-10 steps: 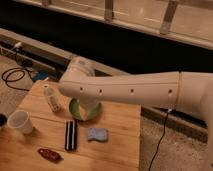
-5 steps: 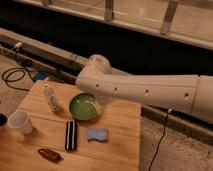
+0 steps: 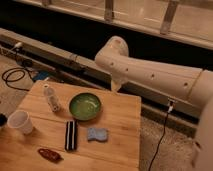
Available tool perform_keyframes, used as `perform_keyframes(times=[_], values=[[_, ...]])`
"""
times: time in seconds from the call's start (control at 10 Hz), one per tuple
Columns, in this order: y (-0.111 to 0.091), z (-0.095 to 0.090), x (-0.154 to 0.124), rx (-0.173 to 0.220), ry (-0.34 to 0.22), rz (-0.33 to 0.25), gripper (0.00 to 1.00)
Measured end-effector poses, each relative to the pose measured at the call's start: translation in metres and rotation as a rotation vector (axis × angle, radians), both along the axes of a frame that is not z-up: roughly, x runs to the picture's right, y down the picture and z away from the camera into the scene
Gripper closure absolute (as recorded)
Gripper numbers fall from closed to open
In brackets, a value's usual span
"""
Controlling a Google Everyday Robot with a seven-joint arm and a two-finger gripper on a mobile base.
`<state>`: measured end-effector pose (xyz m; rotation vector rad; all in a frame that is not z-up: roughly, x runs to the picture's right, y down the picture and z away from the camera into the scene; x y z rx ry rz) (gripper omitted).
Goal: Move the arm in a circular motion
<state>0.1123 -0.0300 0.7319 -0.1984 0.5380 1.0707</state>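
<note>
While the gripper (image 3: 116, 86), a small tan tip, hangs beyond the table's (image 3: 127, 107) far edge, the arm (image 3: 155, 79) bends directly above it and runs right; how wide the gripper stands is indiscernible.

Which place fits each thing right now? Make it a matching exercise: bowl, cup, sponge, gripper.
Things: 1 green bowl; 2 white cup; 3 blue sponge; 4 gripper.
Places: A table's left edge; B below the arm's elbow, by the table's far edge; C table's middle; D near side of the bowl, right of the black bar.
Pairs: 1-C, 2-A, 3-D, 4-B.
</note>
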Motion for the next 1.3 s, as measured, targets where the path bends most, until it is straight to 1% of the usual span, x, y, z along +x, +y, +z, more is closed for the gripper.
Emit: perform_keyframes(times=[0.1, 0.2, 0.4, 0.5, 0.6, 0.7, 0.8, 1.0, 1.3], values=[[-0.023, 0.016, 0.002, 0.003, -0.008, -0.014, 0.20], [-0.040, 0.029, -0.001, 0.003, -0.022, -0.031, 0.20], [-0.059, 0.044, -0.011, 0.000, -0.054, -0.066, 0.20], [-0.066, 0.050, -0.023, -0.005, -0.081, -0.096, 0.20], [-0.069, 0.052, -0.034, -0.007, -0.099, -0.116, 0.20], [-0.070, 0.051, -0.055, -0.007, -0.141, -0.151, 0.20], [-0.069, 0.049, -0.065, -0.006, -0.159, -0.162, 0.20], [-0.069, 0.049, -0.059, -0.006, -0.150, -0.158, 0.20], [-0.068, 0.049, -0.061, -0.008, -0.153, -0.159, 0.20]])
